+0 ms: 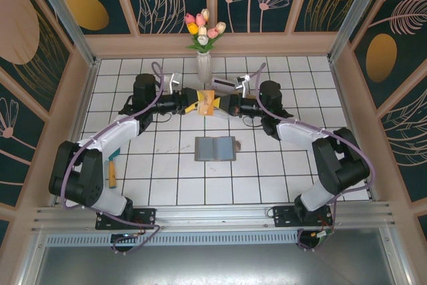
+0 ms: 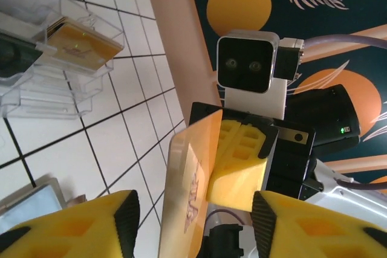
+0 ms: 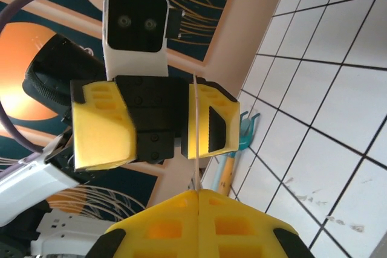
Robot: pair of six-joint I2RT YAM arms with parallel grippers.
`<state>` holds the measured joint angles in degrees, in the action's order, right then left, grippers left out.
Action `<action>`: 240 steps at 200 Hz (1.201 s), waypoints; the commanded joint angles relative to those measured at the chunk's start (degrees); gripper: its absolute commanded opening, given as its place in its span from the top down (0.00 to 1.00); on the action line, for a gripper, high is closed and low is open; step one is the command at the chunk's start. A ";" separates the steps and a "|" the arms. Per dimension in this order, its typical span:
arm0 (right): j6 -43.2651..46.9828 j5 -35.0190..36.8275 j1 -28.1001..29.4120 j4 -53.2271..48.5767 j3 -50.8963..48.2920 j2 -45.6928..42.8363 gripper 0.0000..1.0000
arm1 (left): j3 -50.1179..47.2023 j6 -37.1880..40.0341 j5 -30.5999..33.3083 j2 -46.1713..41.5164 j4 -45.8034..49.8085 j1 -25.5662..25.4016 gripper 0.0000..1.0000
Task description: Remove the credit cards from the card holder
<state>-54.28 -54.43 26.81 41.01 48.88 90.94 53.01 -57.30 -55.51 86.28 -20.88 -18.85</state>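
Observation:
The grey card holder (image 1: pixel 215 148) lies open and flat on the tiles; a corner of it (image 2: pixel 27 205) appears low in the left wrist view. Above the table, both grippers meet at a tan-yellow credit card (image 1: pixel 207 103). My right gripper (image 1: pixel 220 105) (image 3: pixel 198 194) is shut on the card's edge (image 3: pixel 195 149), holding it upright. My left gripper (image 1: pixel 193 106) (image 2: pixel 195 212) is open and straddles the same card (image 2: pixel 192 179), with a gap showing on each side of it. Another tan card lies inside a clear plastic tray (image 2: pixel 78 37).
A white vase of tulips (image 1: pixel 203 65) stands just behind the grippers. A small scoop with a yellow handle (image 1: pixel 113 173) (image 3: pixel 233 158) lies on the tiles at the left. Wooden frame walls close in the tiled floor on three sides.

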 commanded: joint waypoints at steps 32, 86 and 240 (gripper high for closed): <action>-3.00 -4.72 -0.30 6.29 1.83 0.70 1.00 | -0.55 -4.04 -2.55 -0.14 -8.32 0.31 0.79; -11.07 3.27 -0.10 15.34 -1.25 0.18 0.66 | -1.66 -7.07 -1.80 -1.73 -12.35 0.26 1.00; -13.78 4.43 2.75 18.71 4.08 5.41 0.94 | -2.88 -13.17 2.47 -0.50 -16.31 0.35 1.00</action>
<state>-68.97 -49.12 29.04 57.21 50.89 95.74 49.82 -70.81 -53.39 85.76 -36.42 -18.63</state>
